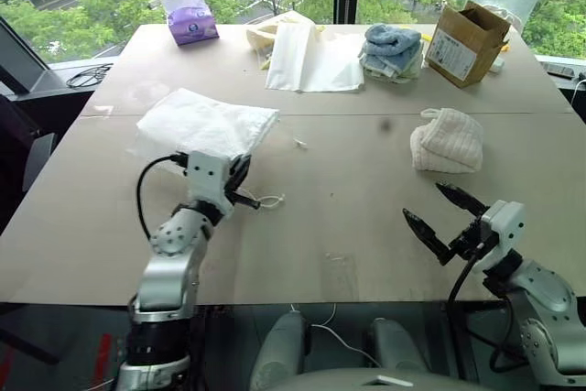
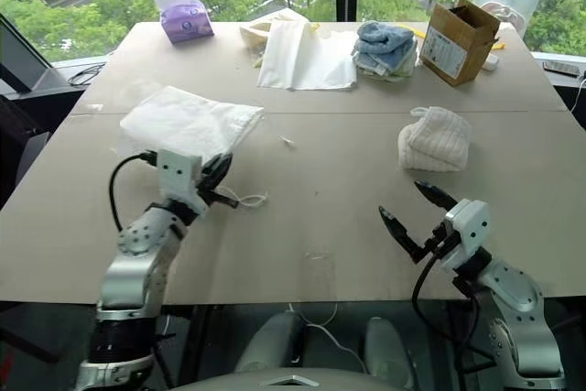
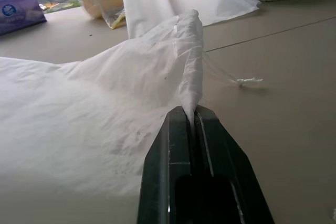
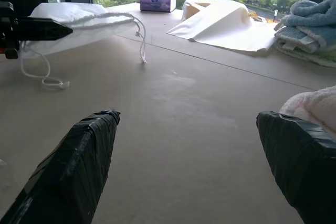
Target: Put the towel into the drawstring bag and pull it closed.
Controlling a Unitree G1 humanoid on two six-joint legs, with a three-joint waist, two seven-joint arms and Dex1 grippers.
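Cream towel (image 1: 448,139) lies beyond the released right claw (image 1: 446,214); left claw (image 1: 240,182) pinches the drawstring bag (image 1: 203,123).

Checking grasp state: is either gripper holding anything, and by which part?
Left gripper pinches the bag by a gathered fold at its mouth edge, jaws shut on the fabric. Right gripper is open and holds nothing.

On the table (image 1: 348,226), the drawstring bag (image 1: 206,125) is laid near-left, the towel (image 1: 448,140) right, w/ tissue box (image 1: 191,17), towel stack (image 1: 392,50) & cardboard box (image 1: 465,43) set behind.
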